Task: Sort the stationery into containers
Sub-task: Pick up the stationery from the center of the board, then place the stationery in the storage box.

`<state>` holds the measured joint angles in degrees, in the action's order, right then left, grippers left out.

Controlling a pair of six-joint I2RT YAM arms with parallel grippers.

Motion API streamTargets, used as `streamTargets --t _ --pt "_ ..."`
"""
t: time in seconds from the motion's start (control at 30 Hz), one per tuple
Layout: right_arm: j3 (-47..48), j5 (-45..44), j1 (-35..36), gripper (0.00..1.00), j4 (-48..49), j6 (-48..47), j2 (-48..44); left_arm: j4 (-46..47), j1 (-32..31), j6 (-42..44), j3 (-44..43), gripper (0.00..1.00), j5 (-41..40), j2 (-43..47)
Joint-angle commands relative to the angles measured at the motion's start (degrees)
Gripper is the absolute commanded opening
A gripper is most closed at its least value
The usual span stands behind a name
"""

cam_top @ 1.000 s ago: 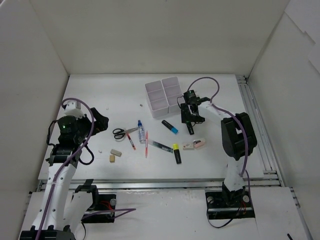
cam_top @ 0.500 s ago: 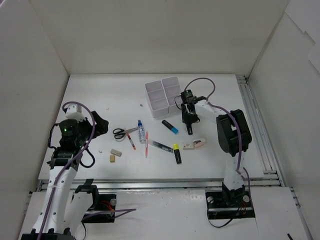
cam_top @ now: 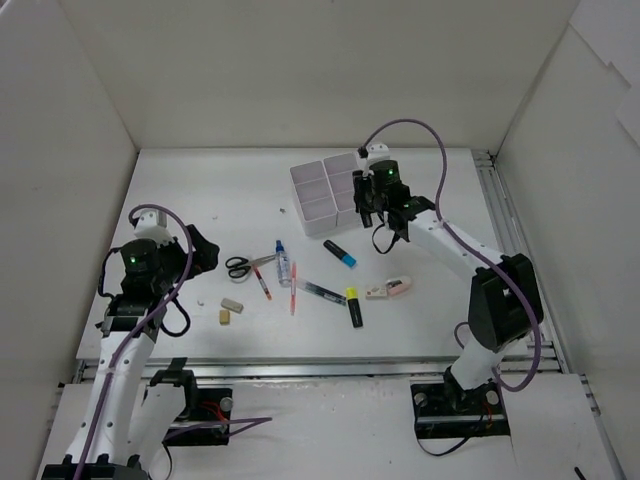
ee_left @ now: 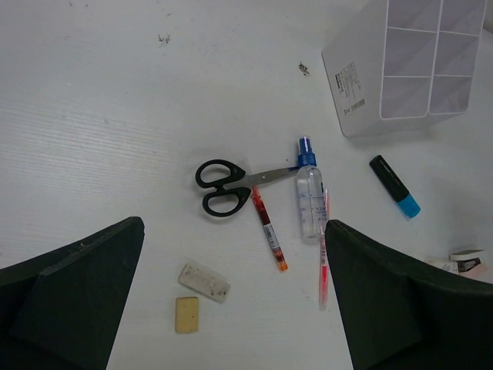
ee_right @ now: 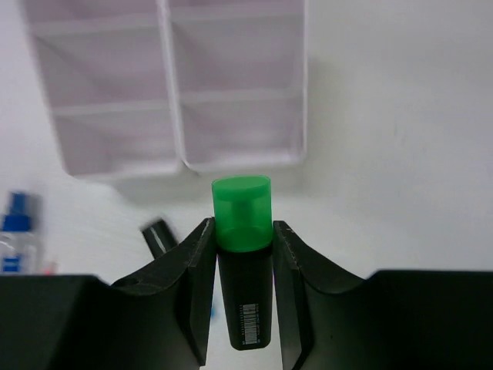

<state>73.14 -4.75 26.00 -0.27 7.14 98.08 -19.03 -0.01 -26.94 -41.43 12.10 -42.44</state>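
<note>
Our right gripper [ee_right: 242,225] is clenched on the green-capped highlighter [ee_right: 243,266], pinching the black barrel from both sides just below the cap, which points forward toward the organiser [ee_right: 171,92]. The hold looks chosen so that the pen can go into a compartment cap first. From above, this gripper hangs at the near right corner of the organiser. In the wrist view the cap sits just short of the near wall, with the near-right compartment straight ahead, so we judge the drop is not yet made. All six compartments that we can see look bare. Our left gripper [ee_left: 235,231] is released, its fingers spread wide with nothing between them, and it hovers over the loose items, which would suit a pick from that cluster. Below it on the counter [ee_left: 92,116] lie the scissors [ee_left: 223,187], a red pen [ee_left: 268,227] touching their blades, the blue-capped bottle [ee_left: 310,196], a thinner pink pen [ee_left: 323,254] just beside the bottle, and two erasers [ee_left: 203,280] near the left finger. A blue-capped highlighter [ee_left: 394,186] lies near the organiser, and the overhead view shows a yellow-capped highlighter [cam_top: 354,305] and a pink eraser [cam_top: 390,288] toward the right arm. As for writing, the held highlighter carries a barcode [ee_right: 248,320] with small print, and a sticker [ee_left: 350,89] sits on the organiser's side wall. Both are too small for us to read.
</note>
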Motion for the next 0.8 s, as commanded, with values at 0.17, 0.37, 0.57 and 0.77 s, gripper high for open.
streamTargets --t 0.17,0.37,0.57,0.77 --pt "8.5 14.6 1.7 0.0 44.4 -6.3 6.5 4.4 -0.2 2.1 -1.5 0.99 -0.8 -1.7" --pt "21.6 6.2 4.9 0.0 55.5 -6.5 20.1 4.8 -0.2 2.6 -2.4 0.99 -1.0 -3.3" --pt "31.6 3.4 5.3 0.01 59.5 -5.3 30.5 5.1 -0.2 3.0 -2.8 0.99 -0.8 -4.9" --pt "30.8 1.9 5.3 0.03 60.9 -3.1 33.8 5.5 -0.2 3.3 -2.4 0.99 -0.7 -5.5"
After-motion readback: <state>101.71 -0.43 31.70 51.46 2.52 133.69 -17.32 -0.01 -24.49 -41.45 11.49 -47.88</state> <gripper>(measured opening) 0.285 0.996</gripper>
